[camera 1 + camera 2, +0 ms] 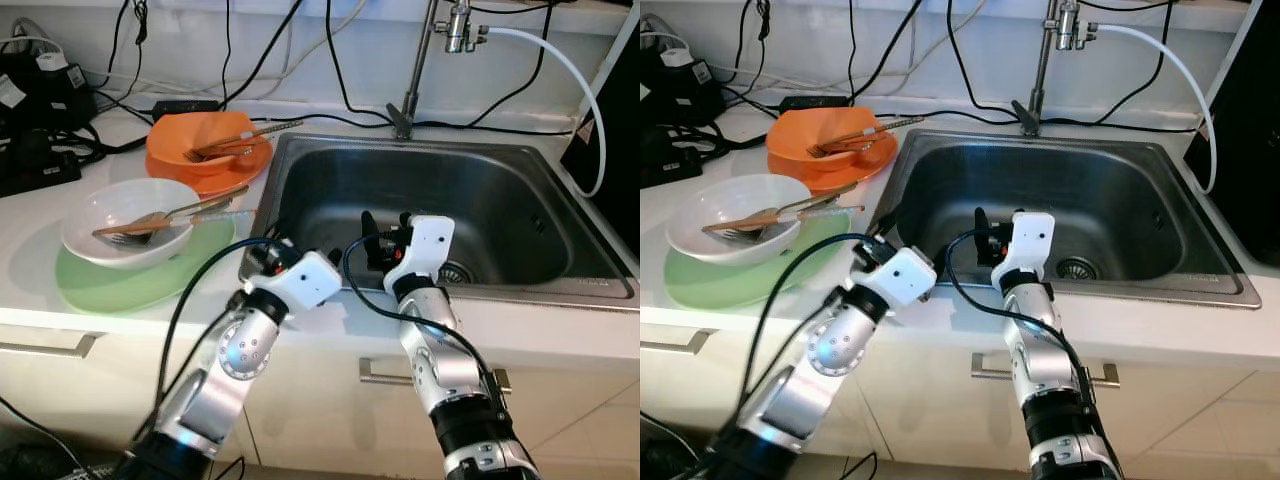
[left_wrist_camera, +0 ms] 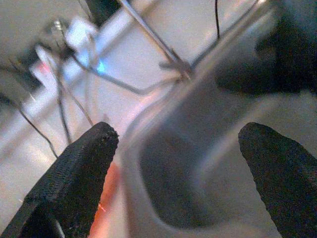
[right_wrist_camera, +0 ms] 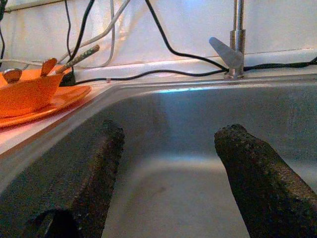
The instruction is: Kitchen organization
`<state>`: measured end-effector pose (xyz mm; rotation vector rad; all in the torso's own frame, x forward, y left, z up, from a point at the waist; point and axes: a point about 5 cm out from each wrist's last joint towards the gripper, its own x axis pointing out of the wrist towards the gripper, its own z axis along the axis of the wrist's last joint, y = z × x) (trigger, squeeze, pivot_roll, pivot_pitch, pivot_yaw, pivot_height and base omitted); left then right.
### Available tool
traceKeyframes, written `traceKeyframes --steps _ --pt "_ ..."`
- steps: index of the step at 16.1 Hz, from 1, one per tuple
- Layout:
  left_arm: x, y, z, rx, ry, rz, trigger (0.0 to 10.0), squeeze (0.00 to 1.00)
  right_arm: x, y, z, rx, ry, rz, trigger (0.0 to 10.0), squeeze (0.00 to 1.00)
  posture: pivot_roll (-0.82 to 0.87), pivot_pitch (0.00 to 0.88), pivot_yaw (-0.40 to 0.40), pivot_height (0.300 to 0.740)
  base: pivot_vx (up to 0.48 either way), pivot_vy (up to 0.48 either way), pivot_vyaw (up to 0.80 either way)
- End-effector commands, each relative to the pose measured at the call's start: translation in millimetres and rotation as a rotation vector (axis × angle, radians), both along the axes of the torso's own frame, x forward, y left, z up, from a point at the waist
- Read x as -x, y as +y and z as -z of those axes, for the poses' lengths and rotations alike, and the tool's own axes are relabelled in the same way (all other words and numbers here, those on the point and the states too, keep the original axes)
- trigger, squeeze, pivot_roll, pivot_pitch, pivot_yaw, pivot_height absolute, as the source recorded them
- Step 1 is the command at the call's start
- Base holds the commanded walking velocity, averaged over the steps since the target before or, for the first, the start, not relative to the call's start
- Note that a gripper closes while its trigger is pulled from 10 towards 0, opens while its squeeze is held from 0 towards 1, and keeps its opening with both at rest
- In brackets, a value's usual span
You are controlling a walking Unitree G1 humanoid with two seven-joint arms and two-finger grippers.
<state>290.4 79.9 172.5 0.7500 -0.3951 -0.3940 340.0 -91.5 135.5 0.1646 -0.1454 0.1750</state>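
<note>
Hovering both arms at sink (image 1: 560, 285) front | left gripper (image 2: 178, 163), right gripper (image 3: 168, 163) spread, empty | white bowl (image 1: 130, 215), orange bowl (image 1: 205, 140) unmoved—you've everything left.

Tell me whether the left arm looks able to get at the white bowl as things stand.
Probably yes. The left end effector hangs open at the sink's near-left corner, with the white bowl just beyond on the counter and nothing between them.

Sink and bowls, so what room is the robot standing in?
Most likely a home kitchen: a steel sink with a tap is set into a white counter, and beside it sit an orange bowl and a white bowl holding cutlery.
</note>
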Motion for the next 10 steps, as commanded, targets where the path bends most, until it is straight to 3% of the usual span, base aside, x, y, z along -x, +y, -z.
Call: traceKeyframes --steps 1,3,6,10 --pt "2.7 -4.9 -18 -0.03 -0.068 0.023 10.0 0.0 -0.3 1.8 4 -0.002 0.018 -0.008 10.0 0.0 0.11 0.025 -0.002 0.74 0.0 0.0 0.0" --pt "2.0 -0.9 -30 -0.083 -0.116 -0.009 10.0 0.0 -0.3 4.1 4 -0.001 0.018 -0.018 10.0 0.0 0.11 0.004 0.001 0.74 0.0 0.0 0.0" --pt "0.8 10.7 -30 -0.137 -0.119 -0.048 10.0 0.0 -0.9 4.2 3 0.0 0.013 -0.022 10.0 0.0 0.11 0.0 0.001 0.74 0.0 0.0 0.0" --pt "3.1 32.1 -16 -0.214 -0.038 -0.112 10.0 0.0 -2.6 3.3 2 0.001 0.005 -0.023 10.0 0.0 0.11 0.0 0.004 0.74 0.0 0.0 0.0"
